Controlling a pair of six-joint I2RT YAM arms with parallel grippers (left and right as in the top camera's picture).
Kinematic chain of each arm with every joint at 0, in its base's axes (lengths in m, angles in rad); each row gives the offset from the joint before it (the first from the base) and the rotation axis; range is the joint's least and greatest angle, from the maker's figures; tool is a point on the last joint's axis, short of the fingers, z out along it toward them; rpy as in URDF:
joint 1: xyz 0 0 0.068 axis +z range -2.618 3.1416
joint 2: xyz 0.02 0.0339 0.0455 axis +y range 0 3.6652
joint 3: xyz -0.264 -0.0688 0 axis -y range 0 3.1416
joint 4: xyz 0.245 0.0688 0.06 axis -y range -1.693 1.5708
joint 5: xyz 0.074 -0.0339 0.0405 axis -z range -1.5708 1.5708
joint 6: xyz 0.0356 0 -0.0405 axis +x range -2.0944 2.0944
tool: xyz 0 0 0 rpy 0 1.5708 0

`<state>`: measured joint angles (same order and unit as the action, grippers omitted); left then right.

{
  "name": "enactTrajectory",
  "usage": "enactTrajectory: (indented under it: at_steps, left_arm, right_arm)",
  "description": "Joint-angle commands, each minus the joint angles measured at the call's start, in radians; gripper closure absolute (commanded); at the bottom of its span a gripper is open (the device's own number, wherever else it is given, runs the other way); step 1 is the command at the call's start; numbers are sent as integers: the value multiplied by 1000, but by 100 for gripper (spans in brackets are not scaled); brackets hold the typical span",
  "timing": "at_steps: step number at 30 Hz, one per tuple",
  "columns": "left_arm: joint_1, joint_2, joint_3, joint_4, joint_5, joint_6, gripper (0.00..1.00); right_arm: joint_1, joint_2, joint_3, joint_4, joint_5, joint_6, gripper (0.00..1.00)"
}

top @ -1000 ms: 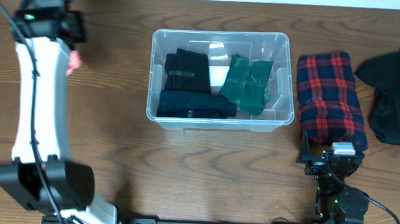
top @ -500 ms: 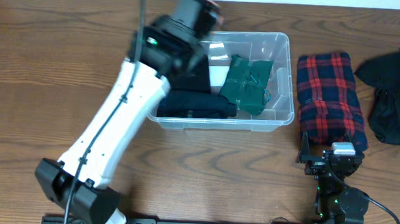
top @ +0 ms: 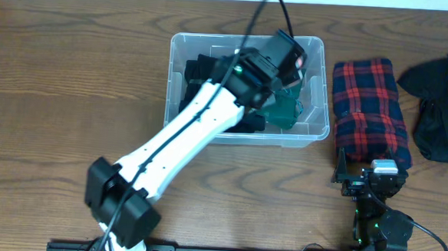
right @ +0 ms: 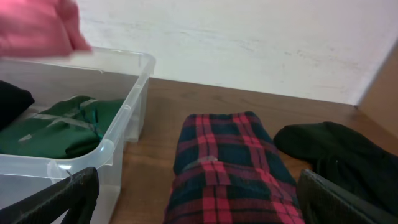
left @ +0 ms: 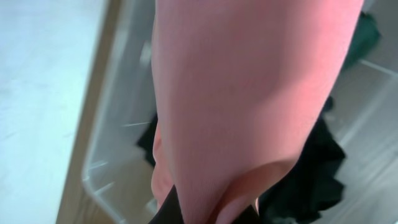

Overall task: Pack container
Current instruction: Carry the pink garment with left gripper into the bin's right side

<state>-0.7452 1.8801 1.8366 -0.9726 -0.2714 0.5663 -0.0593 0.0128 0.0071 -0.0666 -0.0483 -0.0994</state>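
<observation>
The clear container [top: 248,137] stands at the table's back centre and holds folded black garments [top: 205,72] and a green one [top: 288,107]. My left gripper [top: 295,60] is above the container's right half, shut on a pink cloth [left: 249,93]. That cloth fills the left wrist view, with the container's wall [left: 99,177] below it. The pink cloth [right: 37,25] also shows above the container [right: 121,140] in the right wrist view. My right gripper [top: 371,178] is open and empty near the front edge, pointing at the plaid bundle.
A folded red and black plaid bundle [top: 371,110] lies right of the container, and it also shows in the right wrist view [right: 230,162]. A loose black cloth [top: 440,106] lies at the far right.
My left arm has swung from the far left of the table to the right, carrying the pink cloth over the container. The right arm has not moved.
</observation>
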Motion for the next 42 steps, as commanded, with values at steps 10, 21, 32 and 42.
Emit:
enactTrajectory:
  at_steps: [10, 21, 32, 42]
  left_arm:
    - [-151, 1, -2, -67, 82, 24, 94]
    - [-142, 17, -26, -73, 81, 24, 44]
    - [-122, 15, 2, 34, 73, -134, 49]
    - [21, 18, -1, -131, 288, -369, 94]
  right_arm:
    - [14, -4, -2, -4, 7, -14, 1]
    - [14, -4, -2, -4, 7, -14, 1]
    - [14, -4, -2, -4, 7, -14, 1]
    - [14, -4, -2, -4, 7, -14, 1]
